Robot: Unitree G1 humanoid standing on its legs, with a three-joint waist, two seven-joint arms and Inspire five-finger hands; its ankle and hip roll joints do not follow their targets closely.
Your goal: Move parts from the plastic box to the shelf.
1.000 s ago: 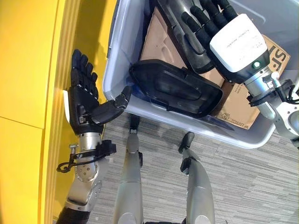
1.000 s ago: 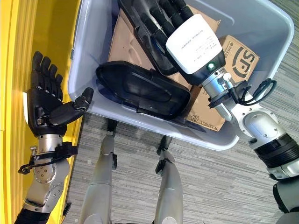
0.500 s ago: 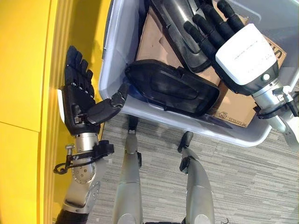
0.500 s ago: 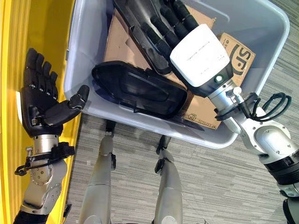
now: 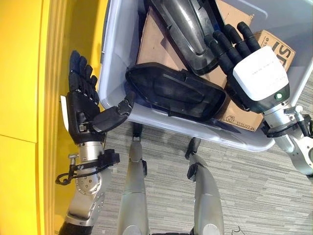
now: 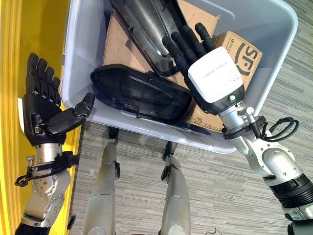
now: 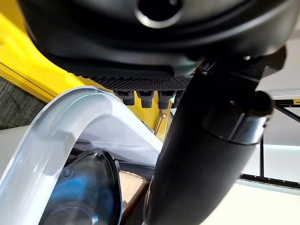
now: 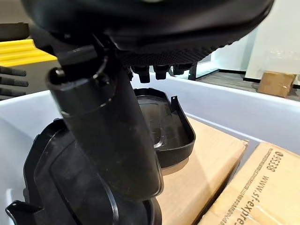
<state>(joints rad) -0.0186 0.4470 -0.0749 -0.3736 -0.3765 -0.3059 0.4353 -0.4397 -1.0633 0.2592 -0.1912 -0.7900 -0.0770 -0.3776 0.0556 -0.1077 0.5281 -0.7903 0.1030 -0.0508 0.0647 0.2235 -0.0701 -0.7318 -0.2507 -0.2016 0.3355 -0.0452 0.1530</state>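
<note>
The plastic box (image 5: 116, 68) runs off the top edge of both eye views, so its far wall and part of its load are cut off. Inside it, a flat black part (image 5: 176, 92) lies across the middle of the frame, leaning on the near wall, and a second, longer black part (image 5: 183, 27) reaches up and out of the top edge; its full shape cannot be made out. Under them lies a brown cardboard sheet (image 5: 154, 41), and a cardboard carton (image 5: 281, 46) sits at the upper right, partly hidden behind the right hand (image 5: 254, 73).

The right hand hangs inside the box at the upper right of the frame, back of the hand toward the camera. Its fingers (image 5: 227, 44) are stretched out straight and spread, their tips lying over the lower end of the longer part; whether they actually press on it is hard to tell. In the right wrist view the thumb stands away from the finger row and nothing is gripped, with the flat part (image 8: 159, 122) beyond.

The left hand (image 5: 83, 110) is at the left of the frame, outside the box beside a yellow wall (image 5: 29, 98). Its fingers (image 5: 80, 76) are straight and upright, holding nothing, and the thumb tip sits at the box's near corner, touching or just beside it.
</note>
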